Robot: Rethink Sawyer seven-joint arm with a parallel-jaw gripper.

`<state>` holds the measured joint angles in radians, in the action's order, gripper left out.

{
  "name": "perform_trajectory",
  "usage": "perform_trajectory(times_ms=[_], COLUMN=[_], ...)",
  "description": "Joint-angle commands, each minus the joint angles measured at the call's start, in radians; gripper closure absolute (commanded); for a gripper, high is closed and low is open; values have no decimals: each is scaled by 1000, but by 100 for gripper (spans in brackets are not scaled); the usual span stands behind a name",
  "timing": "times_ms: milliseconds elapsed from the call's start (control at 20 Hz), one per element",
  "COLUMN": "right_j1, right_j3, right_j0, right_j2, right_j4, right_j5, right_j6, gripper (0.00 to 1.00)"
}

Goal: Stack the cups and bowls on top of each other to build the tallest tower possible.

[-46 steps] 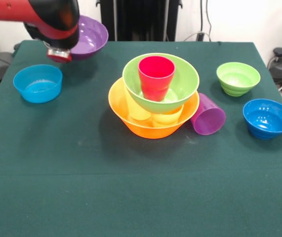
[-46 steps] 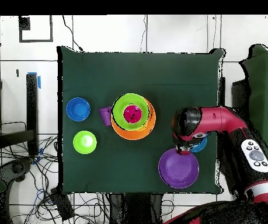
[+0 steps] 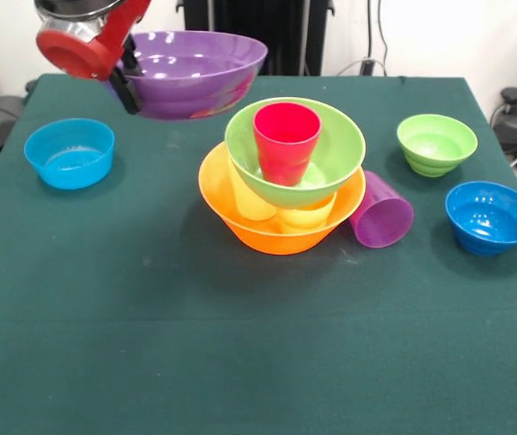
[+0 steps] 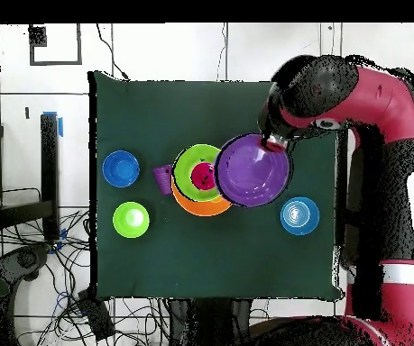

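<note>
My gripper (image 3: 125, 80) is shut on the left rim of the large purple bowl (image 3: 190, 72) and holds it in the air, up and to the left of the tower. The tower's lowest piece is the large orange bowl (image 3: 281, 227). The pale yellow cup (image 3: 251, 204) and the yellow-orange cup (image 3: 309, 216) stand in it. The large lime green bowl (image 3: 330, 149) rests on them, with the red-pink cup (image 3: 287, 140) upright inside. In the overhead view the purple bowl (image 4: 253, 169) overlaps the tower's edge, with my gripper (image 4: 273, 142) at its rim.
The purple cup (image 3: 382, 211) lies on its side against the orange bowl's right. A small lime green bowl (image 3: 436, 142) and a blue bowl (image 3: 491, 216) sit at the right. Another blue bowl (image 3: 70, 151) sits at the left.
My gripper has lifted the large purple bowl off the table's far left corner and carried it towards the tower. The tower and the other pieces have not moved.
</note>
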<state>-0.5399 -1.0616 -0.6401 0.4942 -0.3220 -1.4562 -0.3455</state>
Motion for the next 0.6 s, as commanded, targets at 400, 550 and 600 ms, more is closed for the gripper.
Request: perform_trajectory(times_ms=[400,550,600], right_j1=[89,105,109], right_j3=[116,165,177], right_j0=[106,133,141], right_j2=[-121,-141,-148], right_j4=[88,41,27], right_j5=[-22,-70,-78], right_j6=[-593,-623,-635], gripper=[100,100,100])
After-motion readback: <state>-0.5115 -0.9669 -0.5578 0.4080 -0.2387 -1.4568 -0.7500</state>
